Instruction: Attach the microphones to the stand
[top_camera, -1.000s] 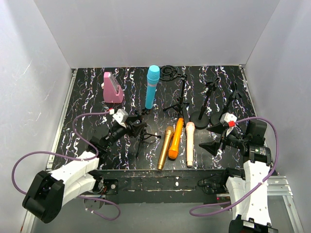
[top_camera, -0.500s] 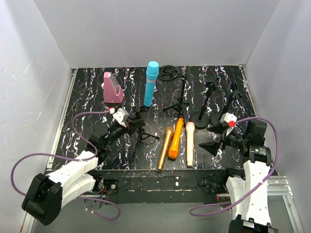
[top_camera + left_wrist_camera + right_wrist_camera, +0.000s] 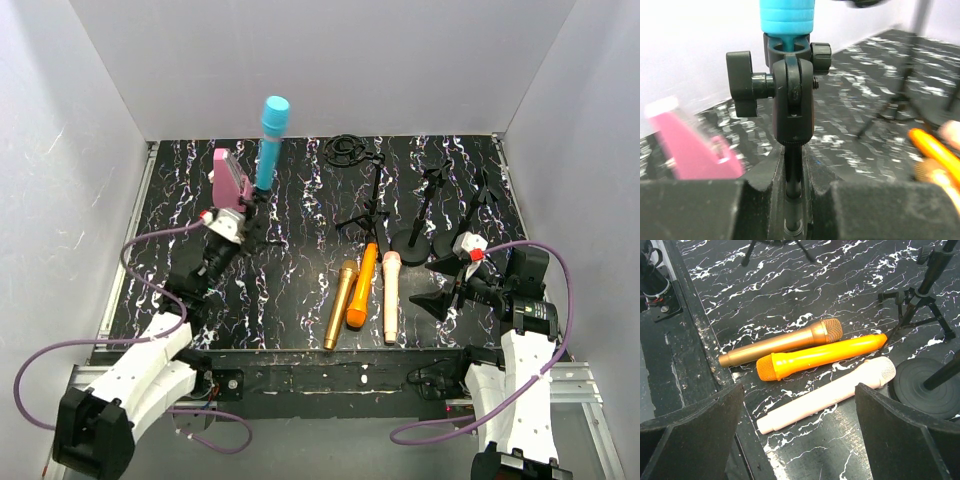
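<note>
Our left gripper (image 3: 243,226) is clenched on the thin rod of a small black stand (image 3: 792,105), and the rod is pinched between the two foam pads (image 3: 690,210). Directly above the grip sits the stand's clip with its side knob. The cyan microphone (image 3: 267,145) rises out of that clip, leaning a little, with its rounded head at the far end from the fingers. Just beyond this gripper and slightly to its left, the pink block (image 3: 230,180) stands on the marbled black table (image 3: 180,200). Our right gripper (image 3: 440,285) is released, with its jaws spread wide, grasping nothing, high over the table. The other three microphones lie side by side ahead of its fingers. The peach microphone (image 3: 825,395) is nearest, the orange microphone (image 3: 820,354) comes next, and the gold microphone (image 3: 780,342) is farthest, close against the orange one. To the right of that row in this gripper's own view, the round base of a second stand (image 3: 920,390) sits just beside the peach microphone's head. A tripod stand (image 3: 920,295) stands farther off behind it.
</note>
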Controlling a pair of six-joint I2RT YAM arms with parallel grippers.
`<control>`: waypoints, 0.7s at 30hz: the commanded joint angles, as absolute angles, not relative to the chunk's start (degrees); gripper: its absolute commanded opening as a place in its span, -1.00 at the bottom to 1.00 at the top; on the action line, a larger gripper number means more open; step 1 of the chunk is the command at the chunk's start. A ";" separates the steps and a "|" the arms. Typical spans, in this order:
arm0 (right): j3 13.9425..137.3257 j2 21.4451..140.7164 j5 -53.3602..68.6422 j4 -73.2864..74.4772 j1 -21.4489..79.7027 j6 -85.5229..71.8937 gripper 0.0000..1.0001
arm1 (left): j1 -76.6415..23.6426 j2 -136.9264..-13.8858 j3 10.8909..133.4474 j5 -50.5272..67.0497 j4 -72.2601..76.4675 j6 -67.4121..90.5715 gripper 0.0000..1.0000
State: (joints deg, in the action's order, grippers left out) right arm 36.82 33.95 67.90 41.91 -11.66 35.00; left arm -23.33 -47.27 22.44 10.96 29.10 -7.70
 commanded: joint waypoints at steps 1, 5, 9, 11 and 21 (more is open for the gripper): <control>36.56 34.10 69.34 41.92 -11.87 36.21 0.97 | -12.15 -47.89 26.19 8.35 36.20 -10.11 -1.00; 36.56 34.10 69.78 42.19 -11.87 36.12 0.97 | -4.07 -54.12 27.07 7.37 43.13 -10.64 -1.00; 36.56 34.45 69.96 42.36 -11.95 36.39 0.97 | 4.30 -62.03 29.61 11.34 50.43 -5.89 -1.00; 36.74 34.89 70.05 42.54 -11.87 36.47 0.97 | 5.44 -65.55 31.19 10.20 52.46 -6.50 -1.00; 37.00 36.47 70.84 43.94 -11.69 37.79 0.97 | 10.02 -83.04 40.42 9.84 63.01 -5.97 -1.00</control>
